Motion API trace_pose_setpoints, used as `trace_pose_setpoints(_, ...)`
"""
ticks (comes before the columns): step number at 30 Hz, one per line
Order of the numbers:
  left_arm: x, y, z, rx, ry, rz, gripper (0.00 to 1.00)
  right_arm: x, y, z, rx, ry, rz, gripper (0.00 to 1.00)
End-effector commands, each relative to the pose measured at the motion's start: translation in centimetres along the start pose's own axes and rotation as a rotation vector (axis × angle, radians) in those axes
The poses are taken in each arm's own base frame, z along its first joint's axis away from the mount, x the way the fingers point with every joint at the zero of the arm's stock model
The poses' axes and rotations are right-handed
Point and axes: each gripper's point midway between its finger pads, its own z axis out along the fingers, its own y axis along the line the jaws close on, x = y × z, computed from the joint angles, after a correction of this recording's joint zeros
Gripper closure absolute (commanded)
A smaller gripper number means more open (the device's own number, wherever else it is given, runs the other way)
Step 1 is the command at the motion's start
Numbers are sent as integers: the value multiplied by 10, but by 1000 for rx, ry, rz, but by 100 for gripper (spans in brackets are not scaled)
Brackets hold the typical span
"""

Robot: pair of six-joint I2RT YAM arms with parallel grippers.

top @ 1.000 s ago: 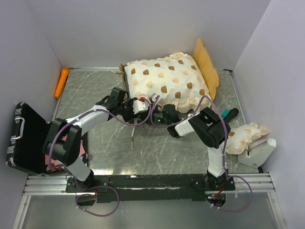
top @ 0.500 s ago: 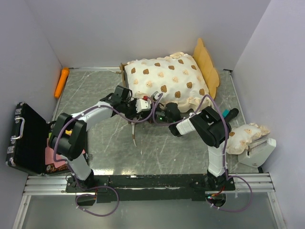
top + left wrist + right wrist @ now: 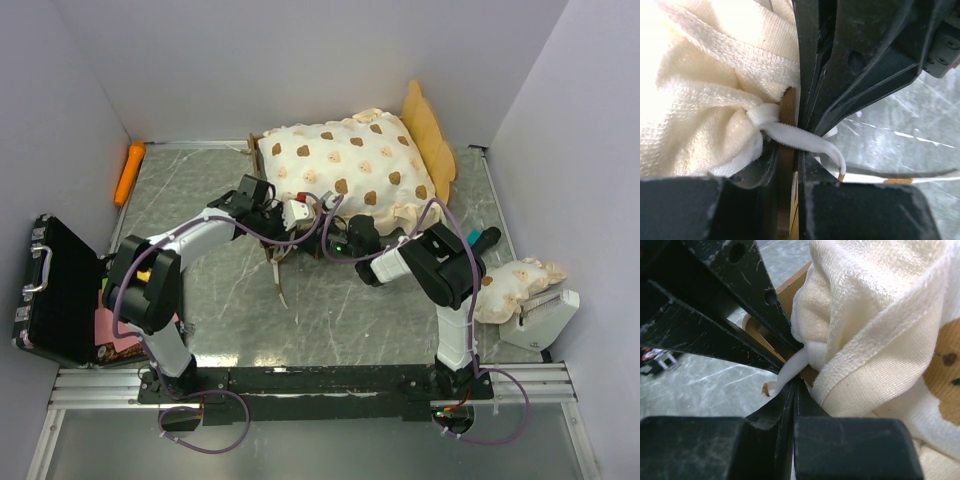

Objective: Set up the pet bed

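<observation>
**Observer:** Where is the pet bed (image 3: 262,150)?

**Me:** At the back of the table (image 3: 225,300), near the rear wall. The headboard (image 3: 432,135) is upright at my right-hand end. The mattress (image 3: 345,165) lies on the frame, bear print up, with its ruffle spilling over the near side.

**Observer:** Left gripper (image 3: 787,161)?

**Me:** It's at the bed's near-left corner. The jaws are narrow, with a thin wooden frame rail (image 3: 787,107) standing between my fingers and filling the gap. A white mattress tie (image 3: 800,141) crosses just past the tips. It's bunched into a knot beside the rail.

**Observer:** Right gripper (image 3: 794,385)?

**Me:** It reaches the same corner from the right, close against the left fingers. The jaws are pressed fully together. The tie runs from the mattress corner straight into the seam at the tips and looks pinched there. A loose end curls out just beside them.

**Observer:** Pillow (image 3: 515,283)?

**Me:** It's off the bed, at the table's right edge beside my right arm. It's touching a white object (image 3: 545,320) that I can't identify.

**Observer:** Anything else?

**Me:** A black case (image 3: 55,290) is at the left edge, handle outward. An orange object (image 3: 130,172) lies along the left wall, well apart from the bed.
</observation>
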Motion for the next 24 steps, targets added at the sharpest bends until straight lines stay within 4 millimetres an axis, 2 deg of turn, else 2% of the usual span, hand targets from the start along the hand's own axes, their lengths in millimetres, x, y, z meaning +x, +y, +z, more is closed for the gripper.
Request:
trace_pose_setpoints(1, -11, -29, -25, 34, -2, -141, 99, -34, 15, 4, -42, -101, -68, 100)
trace_pose_setpoints(5, -13, -29, -29, 26, -3, -133, 99, -33, 13, 4, -35, -94, -58, 100)
trace_pose_setpoints(6, -11, -30, -27, 35, 5, -132, 94, -33, 14, 5, -37, -95, -56, 100)
trace_pose_setpoints(7, -6, -30, -25, 41, 19, -137, 81, -33, 14, 5, -41, -96, -50, 100)
trace_pose_setpoints(8, -5, -30, -23, 42, 24, -139, 74, -32, 15, 6, -44, -94, -44, 100)
trace_pose_setpoints(10, -1, -30, -20, 50, 41, -147, 67, -31, 16, 9, -55, -86, -34, 100)
trace_pose_setpoints(14, -3, -21, -27, -12, 47, -160, 66, -29, 19, 11, -68, -81, -31, 100)
trace_pose_setpoints(16, -3, -16, -32, -77, 52, -154, 70, -32, 23, 10, -85, -90, -31, 100)
trace_pose_setpoints(18, -8, -18, -38, -98, 33, -133, 69, -34, 28, 10, -106, -90, -25, 100)
trace_pose_setpoints(24, -7, -33, -47, -67, 39, -106, 54, -40, 37, 10, -130, -93, -31, 100)
